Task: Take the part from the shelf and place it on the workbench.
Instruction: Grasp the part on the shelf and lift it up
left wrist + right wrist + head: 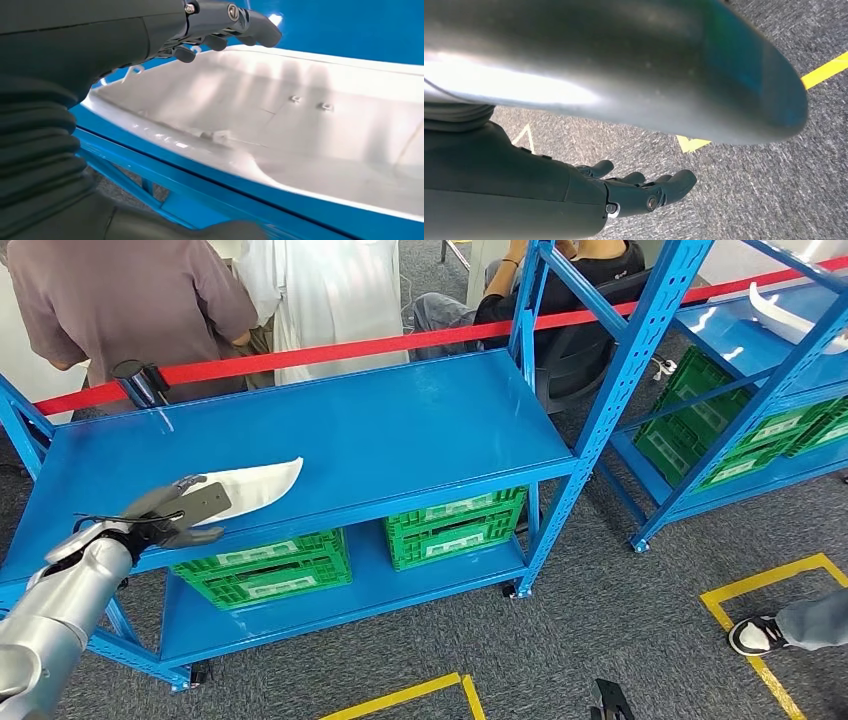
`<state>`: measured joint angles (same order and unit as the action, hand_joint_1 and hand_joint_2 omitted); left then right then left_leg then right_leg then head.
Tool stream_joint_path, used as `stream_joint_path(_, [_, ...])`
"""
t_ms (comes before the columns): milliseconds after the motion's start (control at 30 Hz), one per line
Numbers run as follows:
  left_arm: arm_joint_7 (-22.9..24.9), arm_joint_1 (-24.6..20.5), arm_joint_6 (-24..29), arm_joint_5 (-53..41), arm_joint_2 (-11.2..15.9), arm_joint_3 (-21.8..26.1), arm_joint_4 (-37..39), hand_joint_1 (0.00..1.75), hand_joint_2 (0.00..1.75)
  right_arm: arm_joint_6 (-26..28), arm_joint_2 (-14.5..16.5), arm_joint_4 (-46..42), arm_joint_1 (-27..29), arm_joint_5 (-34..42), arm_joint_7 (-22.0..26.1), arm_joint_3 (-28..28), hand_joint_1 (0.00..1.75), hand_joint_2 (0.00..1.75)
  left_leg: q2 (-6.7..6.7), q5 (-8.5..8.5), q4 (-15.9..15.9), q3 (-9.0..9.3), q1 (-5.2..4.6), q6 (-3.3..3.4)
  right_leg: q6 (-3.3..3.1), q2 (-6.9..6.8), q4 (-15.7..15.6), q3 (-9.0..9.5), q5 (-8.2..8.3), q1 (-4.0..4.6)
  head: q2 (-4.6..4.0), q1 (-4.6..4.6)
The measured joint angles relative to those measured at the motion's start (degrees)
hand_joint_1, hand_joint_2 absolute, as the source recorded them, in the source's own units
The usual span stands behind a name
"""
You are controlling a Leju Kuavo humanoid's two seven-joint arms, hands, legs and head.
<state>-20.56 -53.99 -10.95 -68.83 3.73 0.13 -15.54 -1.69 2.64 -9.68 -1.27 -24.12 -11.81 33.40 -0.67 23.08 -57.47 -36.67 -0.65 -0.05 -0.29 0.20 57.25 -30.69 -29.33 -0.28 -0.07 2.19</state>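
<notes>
Head view shows my left hand (178, 508) nearest to me, reaching in at the front edge of the blue shelf's (400, 430) top deck, at its left end. Its fingers lie on the near end of the white part (255, 485), which rests flat on that deck, close to the front edge, with its pointed tip aimed toward the deck's middle. From the left wrist view, my fingers (235, 22) are stretched out over the part's pale, shallow inner face (280, 130); I cannot tell whether they grip it or only touch it.

My right hand (634, 192) hangs above the grey carpet (749, 190) with its fingers loosely apart and nothing in them; a yellow floor line (824, 70) runs nearby.

Under the shelf's top deck, two stacks of green crates (270, 565) sit side by side on the lower deck. Behind the shelf, a red tape (330, 350) stretches across, and beyond it a person in a brown shirt (130, 300) stands while another sits. To the right of the shelf stands a second blue shelf (760, 360) carrying another white part (790, 315) and more green crates (720, 420).
</notes>
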Motion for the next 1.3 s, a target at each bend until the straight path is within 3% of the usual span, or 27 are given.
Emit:
stream_joint_path(467, [0.0,0.0,0.6,0.3,-0.5,-0.6,-0.2,0.0,1.75,0.0,0.0,0.0,0.0,0.1,0.0,0.7,0.0,0.0,0.01,0.0,0.0,0.01,0.0,0.0,0.0,0.0,0.0,0.0,0.0,0.0,0.0,0.0])
stream_joint_path(933, [1.5,0.1,7.2,-2.9,-1.3,-6.6,-0.4,0.0,1.75,0.0,0.0,0.0,0.0,-0.4,0.1,1.5,0.0,0.0,0.0,0.0,0.0,0.01,0.0,0.0,0.0,0.0,0.0,0.02,0.0,0.0,0.0,0.0])
stream_joint_path(1167, [2.0,0.2,7.9,-3.5,-1.6,-8.6,-0.4,0.0,1.75,0.0,0.0,0.0,0.0,-0.4,0.1,1.7,0.0,0.0,0.0,0.0,0.0,0.01,0.0,0.0,0.0,0.0,0.0,0.02,0.0,0.0,0.0,0.0])
stream_joint_path(1233, [2.1,0.3,8.0,-3.7,-1.6,-8.7,-0.4,0.23,1.75,0.0,0.0,0.0,0.0,-0.4,0.1,1.7,0.0,0.0,0.0,0.0,0.0,0.01,0.0,0.0,0.01,0.0,0.0,0.02,-0.01,0.0,0.0,0.0])
stream_joint_path(1267, [2.3,0.3,8.2,-3.9,-1.6,-8.9,-0.4,0.55,1.75,0.0,0.0,0.0,0.0,-0.5,0.1,1.7,0.0,0.0,0.0,0.0,0.0,0.01,0.0,0.0,0.01,0.0,0.0,0.02,-0.01,0.01,0.0,0.0])
stream_joint_path(1300, [2.6,0.3,8.4,-4.3,-1.6,-9.1,-0.4,0.97,1.75,0.0,0.0,0.0,0.0,-0.5,0.1,1.7,0.0,0.0,0.0,0.0,0.0,0.01,0.0,0.0,0.02,0.0,0.0,0.02,-0.01,0.01,0.0,0.0])
